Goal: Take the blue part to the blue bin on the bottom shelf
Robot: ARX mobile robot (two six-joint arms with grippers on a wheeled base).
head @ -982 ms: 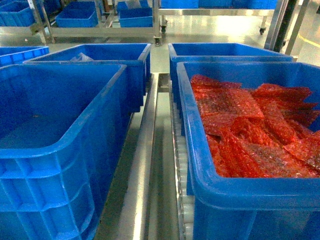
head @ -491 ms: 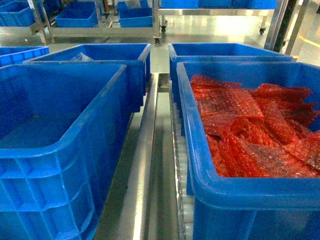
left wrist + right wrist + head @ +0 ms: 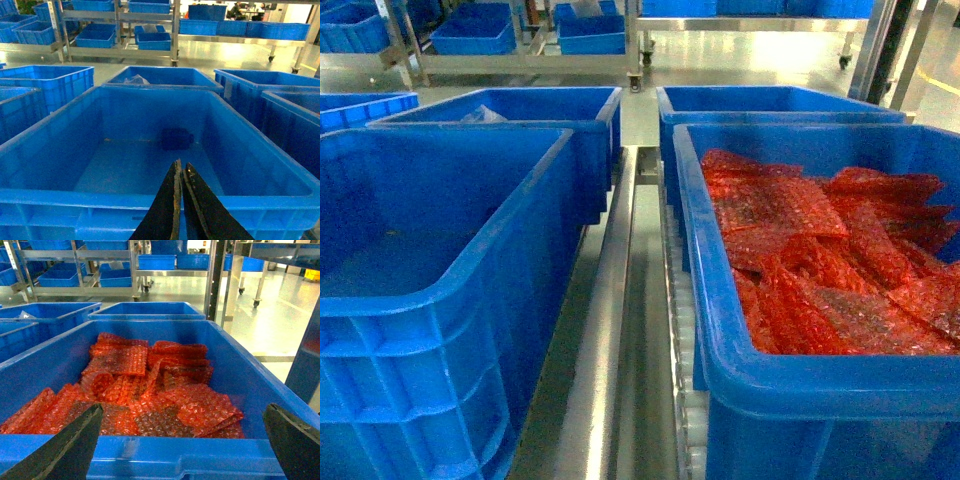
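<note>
A dark blue part [image 3: 175,138] lies on the floor of the big blue bin [image 3: 150,197] in the left wrist view, near its far wall. My left gripper [image 3: 181,164] hangs shut and empty above that bin's near rim, short of the part. My right gripper [image 3: 182,410] stands wide open over the near rim of another blue bin [image 3: 165,452], with nothing between its fingers. Low shelves in the background carry blue bins [image 3: 95,36] [image 3: 475,30]. Neither gripper shows in the head view, and the part is not visible there.
The right-hand bin [image 3: 720,380] is filled with red bubble-wrap bags [image 3: 820,260] [image 3: 145,390]. More blue bins [image 3: 520,110] [image 3: 770,100] stand behind. A metal rail [image 3: 620,300] runs between the two rows. Wheeled shelf racks [image 3: 635,60] stand on the shiny floor beyond.
</note>
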